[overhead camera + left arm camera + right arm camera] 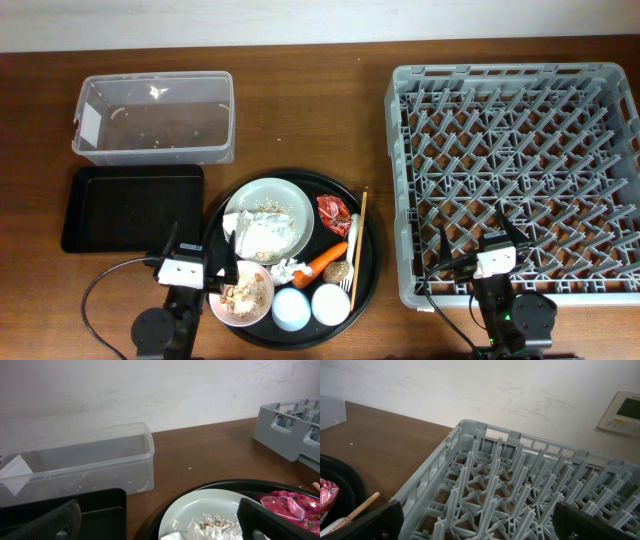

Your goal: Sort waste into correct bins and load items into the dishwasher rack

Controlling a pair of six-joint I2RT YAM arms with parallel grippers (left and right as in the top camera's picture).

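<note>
**White tissue (262, 236): closest to the left arm**

Crumpled on the white plate (290, 195), in the far-left part of the round black tray (368, 285). Just far-right of the left gripper (200, 258), jaws spread wide, holding nothing. No clear long axis, so probably graspable from any angle. Well apart from the right gripper (478, 240), likewise spread wide and empty over the near part of the grey rack (515, 80). Likely bound for the clear tub (155, 115) or the shallow black tray (130, 207), both leftward; hard to say which.
</note>
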